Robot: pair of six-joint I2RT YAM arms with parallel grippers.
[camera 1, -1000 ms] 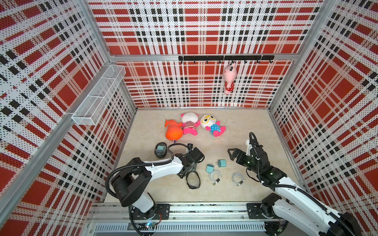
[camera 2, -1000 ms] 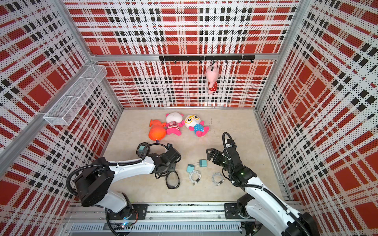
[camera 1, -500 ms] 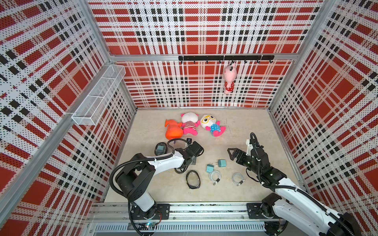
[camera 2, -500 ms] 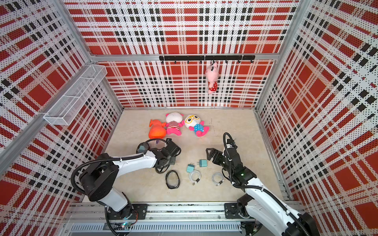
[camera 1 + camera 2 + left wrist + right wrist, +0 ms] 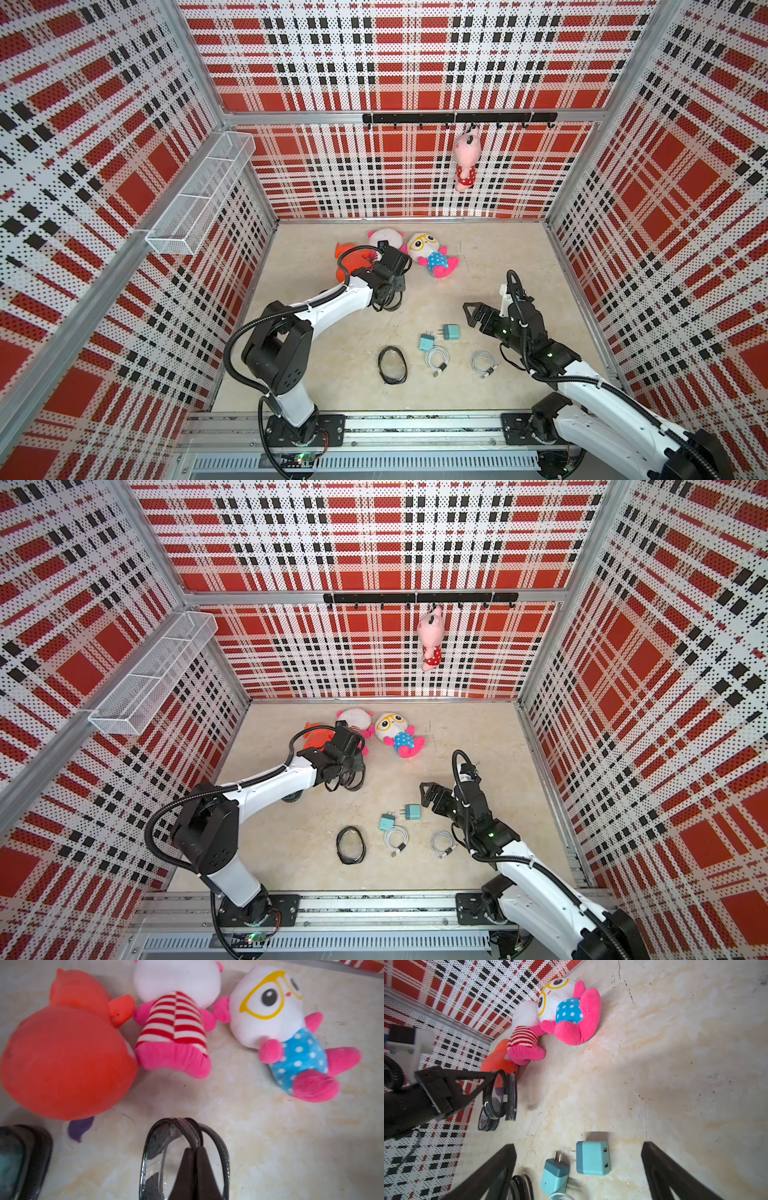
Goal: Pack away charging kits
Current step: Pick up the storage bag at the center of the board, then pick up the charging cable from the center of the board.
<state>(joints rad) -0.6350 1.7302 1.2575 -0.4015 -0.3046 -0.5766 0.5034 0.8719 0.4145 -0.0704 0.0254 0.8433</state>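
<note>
Two teal plug adapters (image 5: 451, 331) (image 5: 426, 342) lie on the floor in both top views, with two coiled white cables (image 5: 437, 358) (image 5: 483, 362) just in front of them. My right gripper (image 5: 478, 320) hovers open beside them. In the right wrist view the adapters (image 5: 592, 1157) (image 5: 555, 1176) lie between the spread fingers of that gripper (image 5: 578, 1147). My left gripper (image 5: 194, 1149) is shut on the rim of a black zip case (image 5: 145, 1157) with clear sides. It holds the case (image 5: 388, 303) off the floor near the plush toys.
Another black case (image 5: 392, 365) lies left of the cables. A dark case holding something teal (image 5: 18, 1159) sits by the orange toy (image 5: 349, 259). Two more plush toys (image 5: 386, 239) (image 5: 432, 253) lie at the back. A pink toy (image 5: 465, 160) hangs from the hook rail, and a wire basket (image 5: 199, 195) is on the left wall.
My left gripper has shut on the black case's rim and lifted it, the arm rising toward the plush toys. The right arm has barely moved.
</note>
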